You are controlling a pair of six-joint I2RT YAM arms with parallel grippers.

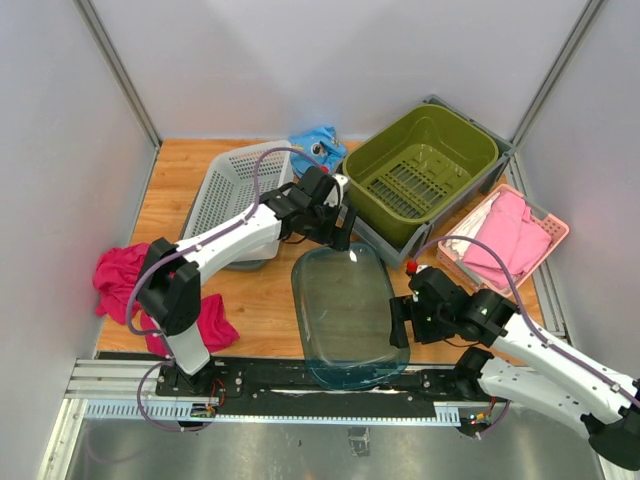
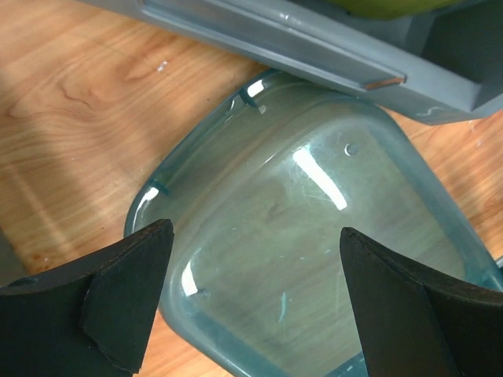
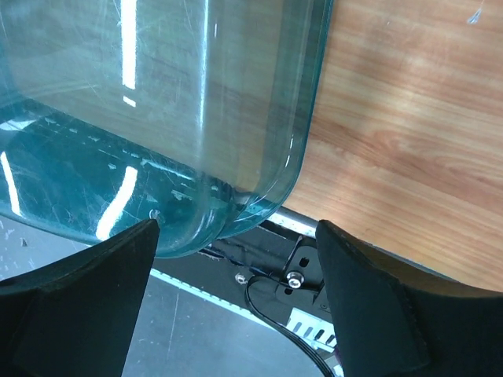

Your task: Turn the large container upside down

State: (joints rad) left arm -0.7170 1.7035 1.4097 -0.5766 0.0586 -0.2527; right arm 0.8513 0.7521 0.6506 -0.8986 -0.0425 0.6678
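Left gripper (image 2: 255, 236) is spread wide and grasps nothing. Its two dark fingers (image 2: 126, 298) hang above the far end of the large container (image 1: 345, 310), one to either side of the rounded corner in the left wrist view, and no contact shows.

Right gripper (image 3: 236, 228) is likewise parted and empty. It sits just beside the container's near right corner, and in the right wrist view that corner appears in the gap between the fingertips. Whether they touch the plastic cannot be told.

The large container is a clear, blue-tinted tub with rounded corners. It lies on the wooden table (image 1: 260, 300) between the two arms. Its near end juts past the table edge, over the black rail (image 1: 280, 375) that carries the arm bases. Wood grain shows through its flat panel. Which way up it sits cannot be told for certain.

Just beyond the left gripper, an olive-green slotted basket (image 1: 420, 165) is nested in a grey bin (image 2: 314, 39). The grey bin's rim lies close to the container's far end. To the left stands a pale grey laundry basket (image 1: 232, 195), with a blue cloth (image 1: 318, 145) behind it. A pink basket (image 1: 553, 232) holding pink fabric (image 1: 505, 235) stands at the right edge. A magenta cloth (image 1: 118, 278) lies crumpled at the near left, beside the left arm.
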